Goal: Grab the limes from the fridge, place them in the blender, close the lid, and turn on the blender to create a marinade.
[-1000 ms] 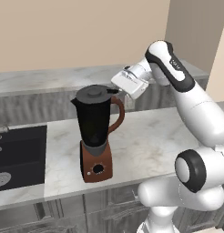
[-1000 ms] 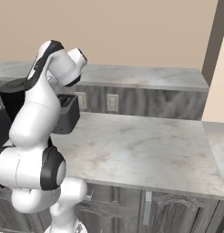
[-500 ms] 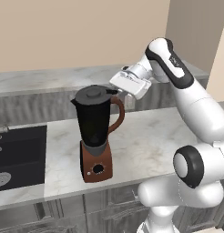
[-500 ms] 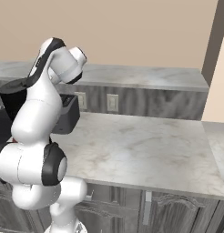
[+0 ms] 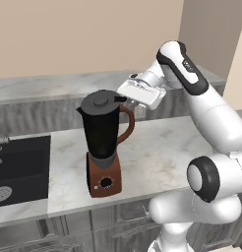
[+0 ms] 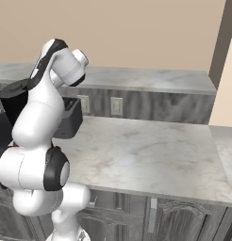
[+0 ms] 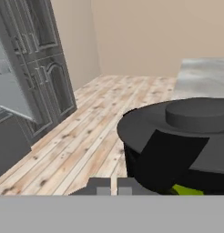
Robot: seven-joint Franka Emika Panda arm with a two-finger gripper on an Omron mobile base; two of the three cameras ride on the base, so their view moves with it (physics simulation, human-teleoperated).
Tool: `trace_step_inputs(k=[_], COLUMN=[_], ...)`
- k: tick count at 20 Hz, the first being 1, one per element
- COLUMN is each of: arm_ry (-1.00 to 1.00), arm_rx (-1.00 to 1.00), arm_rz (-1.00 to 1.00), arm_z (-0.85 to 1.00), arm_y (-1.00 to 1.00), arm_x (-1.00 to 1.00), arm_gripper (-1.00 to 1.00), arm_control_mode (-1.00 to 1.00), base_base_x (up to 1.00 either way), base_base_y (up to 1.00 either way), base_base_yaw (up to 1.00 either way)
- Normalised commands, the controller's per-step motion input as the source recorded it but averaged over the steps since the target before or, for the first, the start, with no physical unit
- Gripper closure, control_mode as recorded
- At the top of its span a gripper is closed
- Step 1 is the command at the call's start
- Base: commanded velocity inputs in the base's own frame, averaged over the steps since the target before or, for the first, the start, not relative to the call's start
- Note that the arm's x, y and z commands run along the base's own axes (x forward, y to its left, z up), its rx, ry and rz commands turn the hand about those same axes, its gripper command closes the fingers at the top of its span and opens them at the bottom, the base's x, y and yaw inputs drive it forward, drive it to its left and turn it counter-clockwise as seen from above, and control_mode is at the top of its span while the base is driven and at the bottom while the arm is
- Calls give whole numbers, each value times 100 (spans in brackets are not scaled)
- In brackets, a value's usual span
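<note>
On the grey marbled counter [image 5: 157, 152], just left of my gripper [image 5: 124, 100], stands the tall near-black blender jug [image 5: 102, 130] on its reddish-brown base [image 5: 104, 178], and the round dark flat lid with a raised centre knob [image 5: 100, 99] already sits on top of the jug. In the left base view the hand lies almost level, reaching in from the right at lid height, its tip just off the lid's right edge, above the curved reddish-brown handle [image 5: 127, 127]. I cannot tell from that view whether the tip touches the rim.

In the hand view the 2 small finger tips [image 7: 99, 185] stand a narrow gap apart with nothing between them, so the jaws are nearly shut and empty. From there the lid [image 7: 186, 125] fills the right side, tilted, with the jug mouth below it and a sliver of bright green lime [image 7: 187, 189] showing under the rim (so at least 1 lime is inside; I cannot see a second).

My judgement: the lid looks on, perhaps not fully seated, and the remaining step is the round knob [image 5: 106, 182] on the base. That knob lies straight below the lid and well down from the jaws, on the front face towards the base cameras. The nearly closed tip would have to drop past the handle and come round to the front.
</note>
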Motion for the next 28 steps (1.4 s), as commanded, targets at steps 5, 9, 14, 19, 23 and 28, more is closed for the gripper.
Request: trace_step_inputs(k=[5, 9, 14, 19, 23, 28], arm_ry=[0, 0, 0, -4, -12, -10], arm_rx=[0, 0, -1, -1, -1, 0], arm_rz=[1, -10, -16, -14, -5, 0], arm_z=[0, 0, 3, 32, 22, 5], arm_y=[-11, -41, -41, 15, 13, 7], arm_x=[0, 4, 1, 48, 54, 15], arm_gripper=[100, 100, 100, 100, 100, 100], arm_control_mode=[-100, -100, -100, -100, -100, -100], base_base_x=[0, 0, 0, 0, 0, 0], base_base_y=[0, 0, 0, 0, 0, 0], base_base_yaw=[0, 0, 0, 0, 0, 0])
